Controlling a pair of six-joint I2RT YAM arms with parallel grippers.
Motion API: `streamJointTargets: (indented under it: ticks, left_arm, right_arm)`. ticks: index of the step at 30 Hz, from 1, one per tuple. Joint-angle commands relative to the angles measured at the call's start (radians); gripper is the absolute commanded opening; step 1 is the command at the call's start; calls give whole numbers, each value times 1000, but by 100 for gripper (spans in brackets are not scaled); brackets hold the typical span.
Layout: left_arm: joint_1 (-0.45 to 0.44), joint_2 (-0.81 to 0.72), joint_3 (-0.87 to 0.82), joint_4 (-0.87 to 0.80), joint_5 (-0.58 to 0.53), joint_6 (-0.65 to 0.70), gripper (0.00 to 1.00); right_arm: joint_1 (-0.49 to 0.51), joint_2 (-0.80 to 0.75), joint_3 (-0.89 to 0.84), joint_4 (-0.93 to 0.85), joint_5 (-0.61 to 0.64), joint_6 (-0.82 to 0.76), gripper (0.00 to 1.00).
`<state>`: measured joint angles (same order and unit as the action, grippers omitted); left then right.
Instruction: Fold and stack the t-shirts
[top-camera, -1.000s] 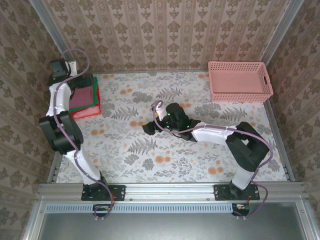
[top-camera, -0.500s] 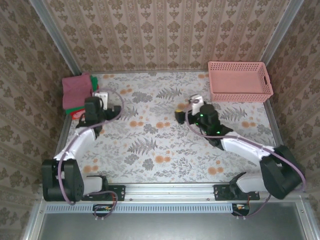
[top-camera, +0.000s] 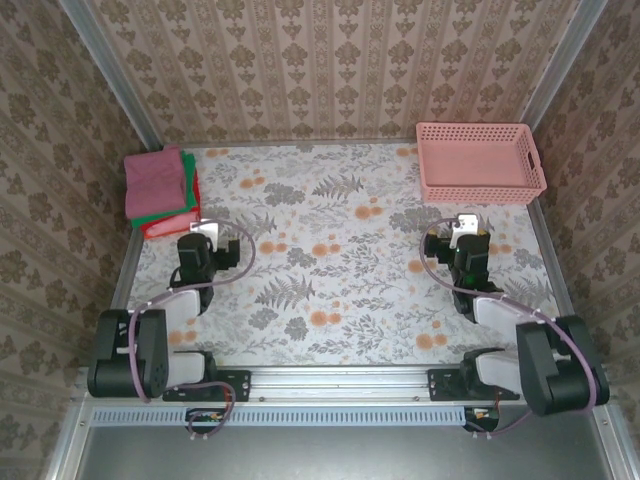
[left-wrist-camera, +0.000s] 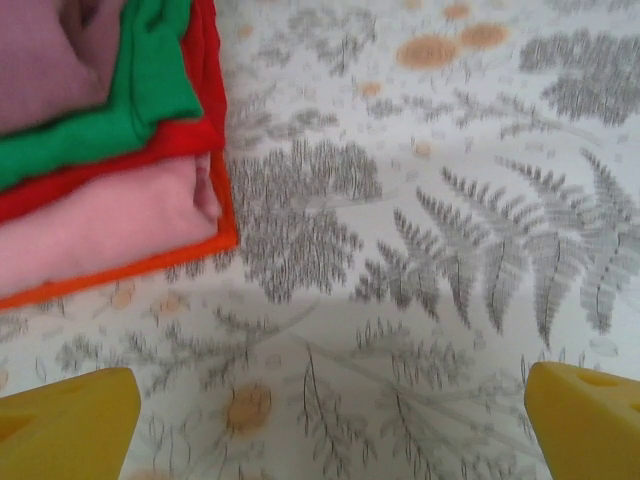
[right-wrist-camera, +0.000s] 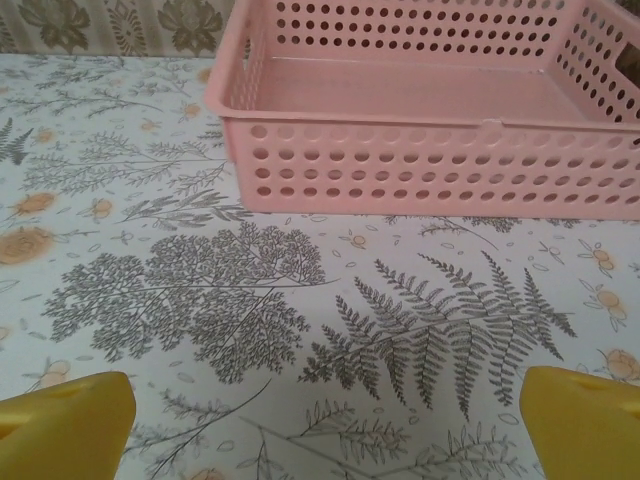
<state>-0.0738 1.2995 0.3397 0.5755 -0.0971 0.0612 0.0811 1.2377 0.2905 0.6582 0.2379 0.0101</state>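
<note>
The stacked t-shirts (left-wrist-camera: 110, 190) lie just ahead-left of the left hand (left-wrist-camera: 325, 430), which is spread and empty. The right hand (right-wrist-camera: 322, 430), also spread, faces the basket (right-wrist-camera: 430, 170). If the left hand swings forward low, a finger may snag the loose edges and undo the folds.

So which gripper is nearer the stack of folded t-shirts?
Left. The left gripper hangs just in front of the stack of folded t-shirts, apart from it; the right gripper is across the table, facing the pink basket.
</note>
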Motion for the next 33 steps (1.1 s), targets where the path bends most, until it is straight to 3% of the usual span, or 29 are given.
streamJointTargets:
  ticks: [1,5,9,11,33]
  left_arm:
    - [23,64,-4,247,60,26,100]
    - [45,237,4,403,75,4,100]
    - [56,238,66,278,75,-11,100]
    - [56,236,66,276,58,-16,100]
    - [53,234,68,265,57,-17,100]
  right_arm:
    - [-27,60,-1,206,-81,-5,100]
    - [-51,163,30,257,-167,8,100]
    - [-52,306,70,311,-210,-3,100]
    - [-64,288,126,171,-204,17,100]
    - [-76,292,123,187,-210,25,100]
